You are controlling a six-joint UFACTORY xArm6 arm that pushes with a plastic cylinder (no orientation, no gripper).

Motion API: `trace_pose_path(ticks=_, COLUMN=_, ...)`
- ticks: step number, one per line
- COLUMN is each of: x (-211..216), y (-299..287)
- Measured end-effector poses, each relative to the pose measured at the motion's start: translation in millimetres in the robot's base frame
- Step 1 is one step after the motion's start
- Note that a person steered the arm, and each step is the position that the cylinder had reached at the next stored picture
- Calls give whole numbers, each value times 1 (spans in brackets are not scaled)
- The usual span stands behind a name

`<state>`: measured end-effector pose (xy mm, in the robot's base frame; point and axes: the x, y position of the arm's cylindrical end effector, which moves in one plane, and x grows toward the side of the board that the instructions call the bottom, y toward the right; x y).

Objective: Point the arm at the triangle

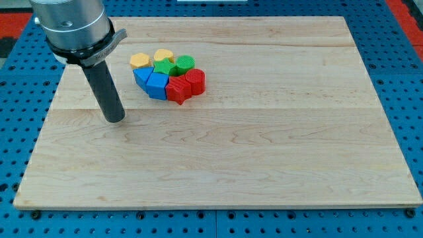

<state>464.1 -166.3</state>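
**Approach step: rod tip short of the block cluster, triangle not yet singled out**

1. Rod tool, dark, straight, hung from a grey metal collar at the view's top left. My tip (115, 119) rests on the pale wooden bench (264, 152), left of the cluster and apart from every block. The tool has no jaws to spread or press together; it holds nothing.

2. Cluster of eight small plastic blocks, packed touching, in the bench's upper-left part. Left to right:
- orange block, rounded (139, 61), top left;
- blue triangular block (141, 78), leftmost of the lower row, nearest my tip; shape judged from its slanted faces, not certain;
- blue cube-like block (157, 85), touching it;
- yellow heart-like block (163, 55), top;
- green block, star-like (164, 68), centre;
- green rounded block (185, 63);
- red star-like block (178, 90);
- red cylinder-like block (195, 80), rightmost.

3. Step in hand, by judgement: closing on the target. The next move calls for a short slide to the view's right and slightly up, stopping just beside the blue triangular block without nudging its neighbours.

4. Room: bare bench lies between tip and cluster. The bench's left edge is near the tip; the right half and bottom offer wide room, bordered by blue pegboard (396, 39).
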Motion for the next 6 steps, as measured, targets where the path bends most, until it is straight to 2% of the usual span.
trace_pose_path(ticks=4, x=-3, y=-11)
trace_pose_path(ticks=6, x=-22, y=5)
